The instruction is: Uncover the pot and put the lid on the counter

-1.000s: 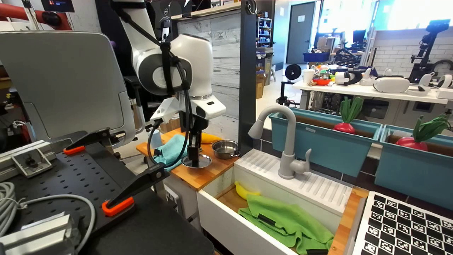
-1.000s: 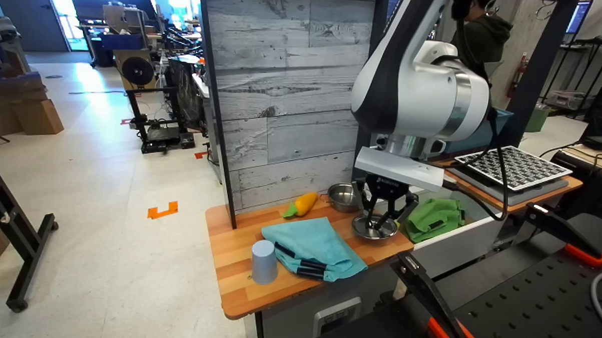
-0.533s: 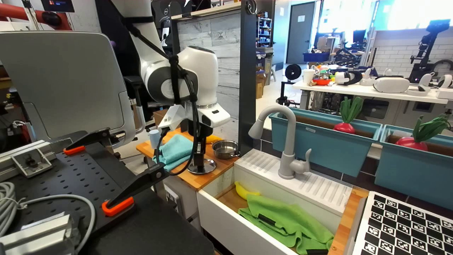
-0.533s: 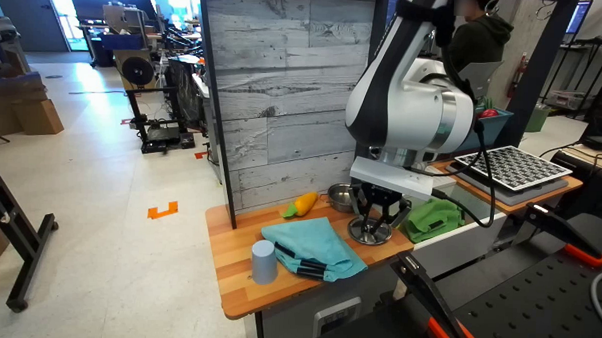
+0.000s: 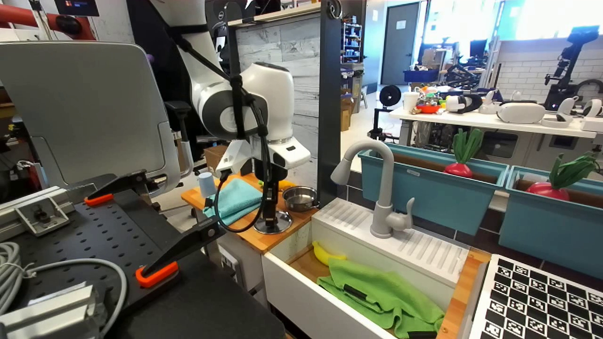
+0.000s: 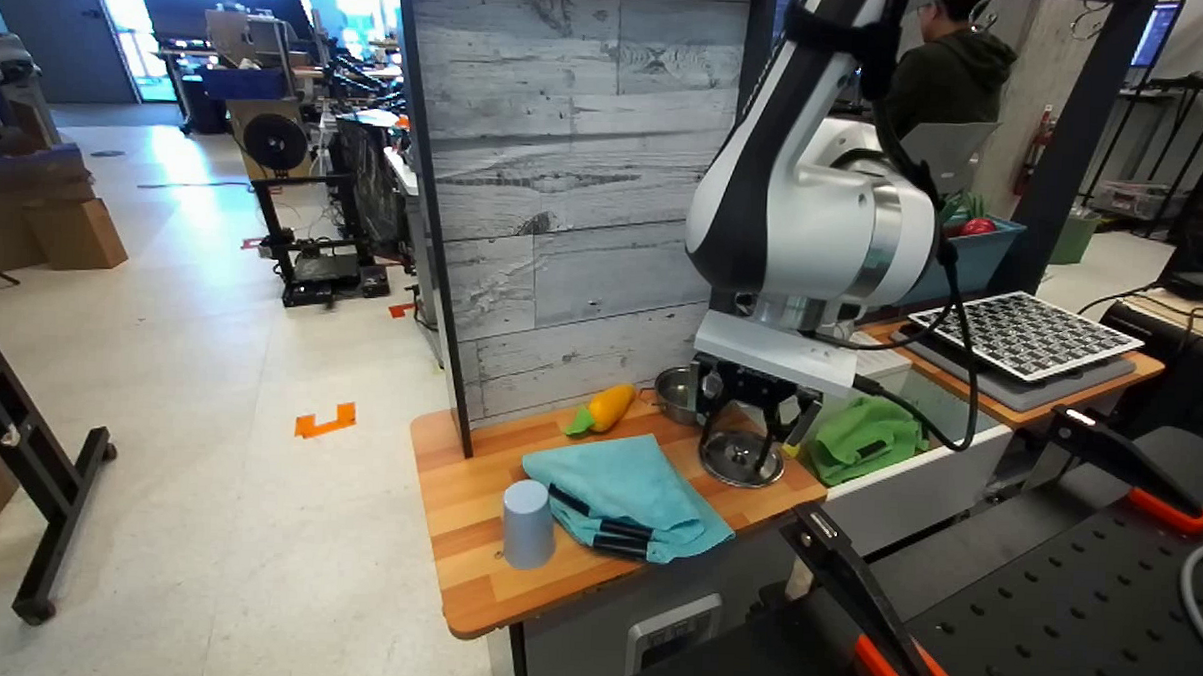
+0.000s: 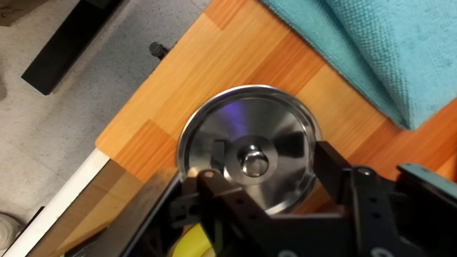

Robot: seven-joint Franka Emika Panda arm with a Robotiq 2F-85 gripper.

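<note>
The round steel lid [image 7: 228,117] lies flat, knob up, on the wooden counter [image 6: 476,504], near the corner by the sink. My gripper [image 6: 734,451] points down over it with jaws spread apart. In the wrist view the knob [image 7: 254,164] shows in the gap between the fingers [image 7: 330,160], touched by neither. Behind the lid, close to the wall panel, stands the small steel pot [image 5: 300,198], uncovered, its inside visible. In an exterior view the gripper partly covers the pot [image 6: 673,393].
A folded blue cloth [image 6: 626,494], an upturned blue cup [image 6: 528,526] and an orange toy vegetable [image 6: 609,408] share the counter. Beside it, the white sink [image 5: 301,292] holds a green cloth [image 5: 377,287] and a yellow banana [image 5: 325,254]. A grey faucet [image 5: 386,183] rises behind.
The arm has come down and shifted slightly toward the sink, and the lid has settled on the counter. Over the last half second the jaws have opened and let go of the knob.
</note>
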